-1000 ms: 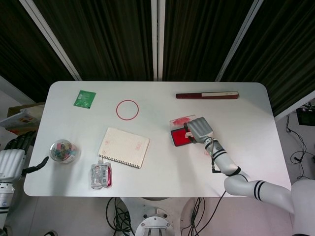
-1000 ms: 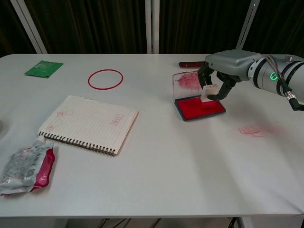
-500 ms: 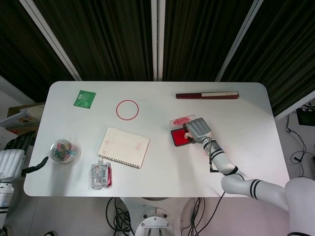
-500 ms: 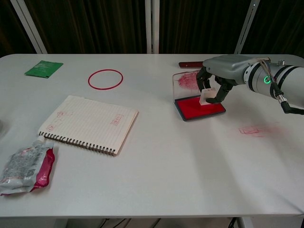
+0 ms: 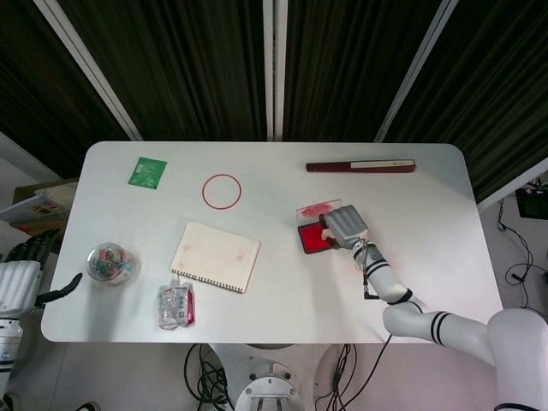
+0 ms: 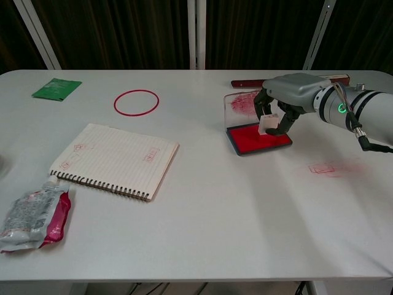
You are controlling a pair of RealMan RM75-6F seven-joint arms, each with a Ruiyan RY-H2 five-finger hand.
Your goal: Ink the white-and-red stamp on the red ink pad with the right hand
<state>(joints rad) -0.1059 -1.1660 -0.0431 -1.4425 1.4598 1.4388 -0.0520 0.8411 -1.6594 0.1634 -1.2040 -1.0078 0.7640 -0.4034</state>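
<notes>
The red ink pad (image 6: 256,139) lies open right of the table's middle, its clear, red-smeared lid (image 6: 241,106) standing behind it. My right hand (image 6: 287,95) grips the small white stamp (image 6: 268,124) from above, its base just over or on the pad's back part; contact is hard to judge. In the head view the right hand (image 5: 344,224) covers part of the stamp and the right side of the ink pad (image 5: 309,239). My left hand (image 5: 26,278) hangs off the table's left edge, holding nothing, fingers extended.
A spiral notebook (image 6: 115,160) with red stamp marks lies left of centre, a foil pouch (image 6: 34,212) at front left, a red ring (image 6: 136,101), a green packet (image 6: 56,88), and a dark red ruler-like bar (image 5: 360,166) at back. A jar of clips (image 5: 110,262) sits near the left edge.
The right hand with the stamp has moved slightly down over the ink pad. The left hand stays put.
</notes>
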